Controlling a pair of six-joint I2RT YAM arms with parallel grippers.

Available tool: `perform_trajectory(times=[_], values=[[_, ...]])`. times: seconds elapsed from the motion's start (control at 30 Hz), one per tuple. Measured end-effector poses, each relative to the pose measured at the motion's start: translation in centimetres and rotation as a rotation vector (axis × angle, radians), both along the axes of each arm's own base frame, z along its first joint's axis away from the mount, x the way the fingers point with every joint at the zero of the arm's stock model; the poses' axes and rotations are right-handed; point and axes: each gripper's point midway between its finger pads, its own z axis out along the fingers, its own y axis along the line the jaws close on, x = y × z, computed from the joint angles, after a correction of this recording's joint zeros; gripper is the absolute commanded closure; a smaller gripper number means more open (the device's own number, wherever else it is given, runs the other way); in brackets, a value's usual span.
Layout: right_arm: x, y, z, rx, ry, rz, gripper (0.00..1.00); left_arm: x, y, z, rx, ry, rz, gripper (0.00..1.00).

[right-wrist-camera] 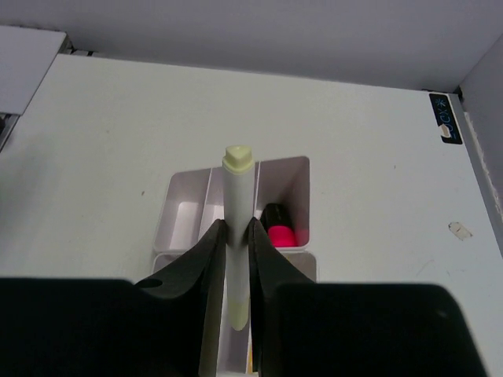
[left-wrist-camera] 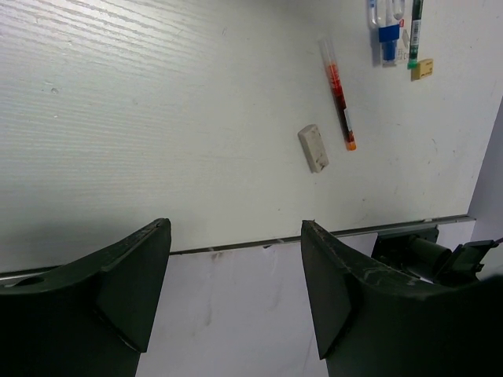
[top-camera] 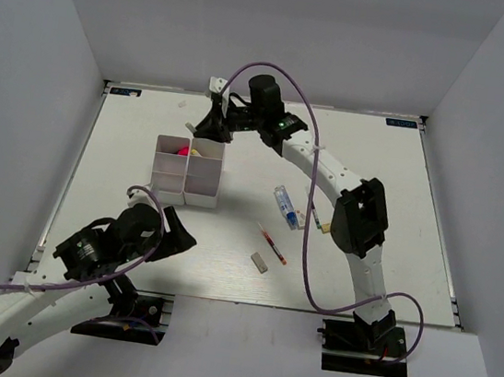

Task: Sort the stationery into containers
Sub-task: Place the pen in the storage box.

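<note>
**Top external.** The right gripper (top-camera: 212,127) is over the far edge of the white organizer (top-camera: 200,197); how its jaws stand cannot be told here. The left gripper (top-camera: 174,234) hangs near the organizer's near side. Loose on the table right of the organizer lie a clear blue-capped tube (top-camera: 285,206), a red pen (top-camera: 272,243) and a grey eraser (top-camera: 260,262).

**Left wrist.** The fingers are spread wide with nothing between them. A green pen (left-wrist-camera: 415,31) and a small beige eraser (left-wrist-camera: 424,68) lie beside the tube.

**Right wrist.** The fingers are pinched on a white pen with a yellow cap (right-wrist-camera: 236,196), which points toward the compartments. A pink highlighter (right-wrist-camera: 279,232) sits in the right-hand compartment.

**Assessment.** The step in hand appears to be depositing the pen. The pen lines up with a divider wall, so the next move calls for shifting it clear of that wall, lowering it, then releasing.
</note>
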Motion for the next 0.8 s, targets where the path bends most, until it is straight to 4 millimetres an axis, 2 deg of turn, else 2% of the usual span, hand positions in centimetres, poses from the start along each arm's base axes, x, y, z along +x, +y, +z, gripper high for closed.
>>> perform_trajectory(times=[0.2,0.37,0.47,0.5,0.53,0.67,0.8], values=[[1.7,1.3,-0.7,0.057,-0.006,-0.055,1.0,0.1,-0.1,-0.3,0.007,0.013,0.005,0.23],[3.1,2.0,-2.8,0.054,-0.004,-0.095,0.99,0.2,-0.3,-0.7,0.024,0.033,0.006,0.23],[3.5,2.1,-4.6,0.034,0.014,-0.104,0.83,0.3,-0.4,-0.8,0.027,0.036,0.006,0.23],[3.6,2.2,-5.0,0.028,0.019,-0.105,0.71,0.4,-0.4,-0.7,0.025,0.035,0.006,0.23],[3.6,2.2,-5.2,0.024,0.022,-0.106,0.67,0.5,-0.6,-0.7,0.022,0.033,0.004,0.23],[3.7,2.2,-5.3,0.024,0.017,-0.108,0.57,1.0,-1.4,-0.5,0.017,0.034,-0.009,0.23],[3.9,1.8,-5.3,0.019,0.015,-0.113,0.56,2.0,-2.9,-0.3,0.027,0.036,-0.045,0.23]])
